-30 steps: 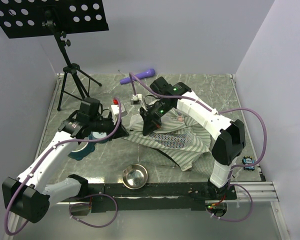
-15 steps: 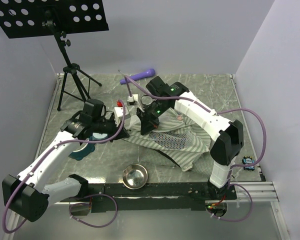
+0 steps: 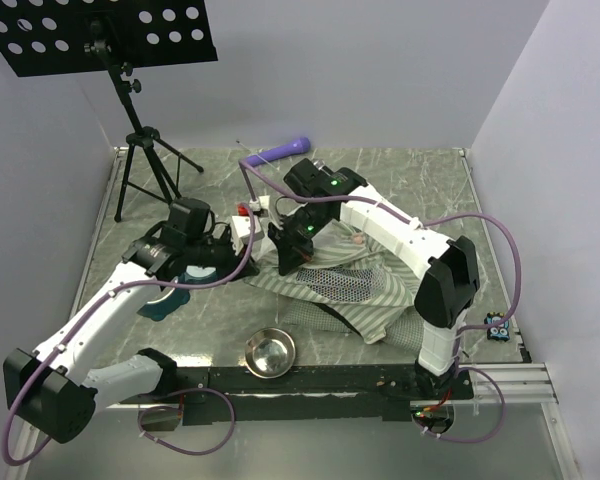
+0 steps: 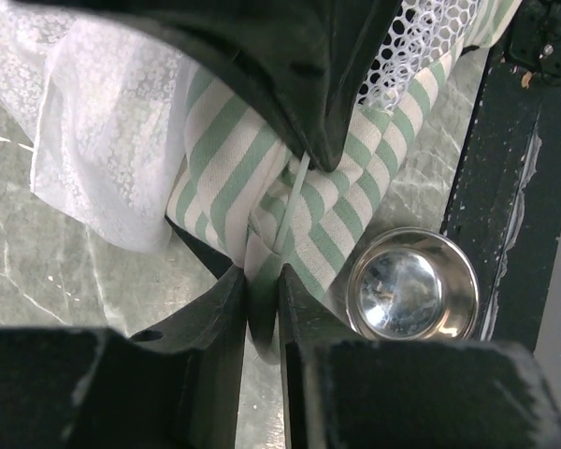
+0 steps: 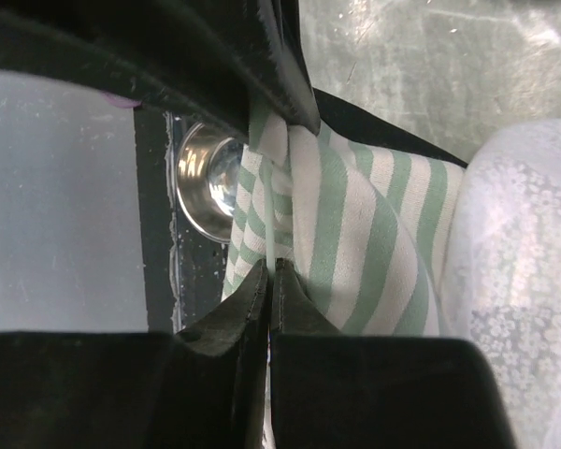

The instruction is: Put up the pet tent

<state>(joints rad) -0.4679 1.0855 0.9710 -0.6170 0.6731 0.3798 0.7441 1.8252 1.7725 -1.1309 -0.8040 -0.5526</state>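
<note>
The pet tent (image 3: 352,285) lies collapsed in the middle of the table, green-and-white stripes with white mesh on top and dark lining at its near edge. My left gripper (image 3: 240,262) is at the tent's left corner and is slightly open around a fold of striped fabric (image 4: 262,281). A thin pale pole (image 4: 295,196) runs out of that fold. My right gripper (image 3: 283,260) is close beside it over the same corner, shut on the thin pole (image 5: 270,245) against the striped fabric (image 5: 355,234). White sheer mesh (image 4: 93,122) hangs to one side.
A steel bowl (image 3: 270,352) sits near the front edge, also in the left wrist view (image 4: 409,295). A teal bowl holder (image 3: 165,300) lies under my left arm. A tripod stand (image 3: 140,150) is back left, a purple object (image 3: 277,151) at the back, a small white box (image 3: 243,228).
My right gripper has moved left with the pole, closer to my left gripper. The left gripper has opened slightly and the tent's left corner has bunched up between them.
</note>
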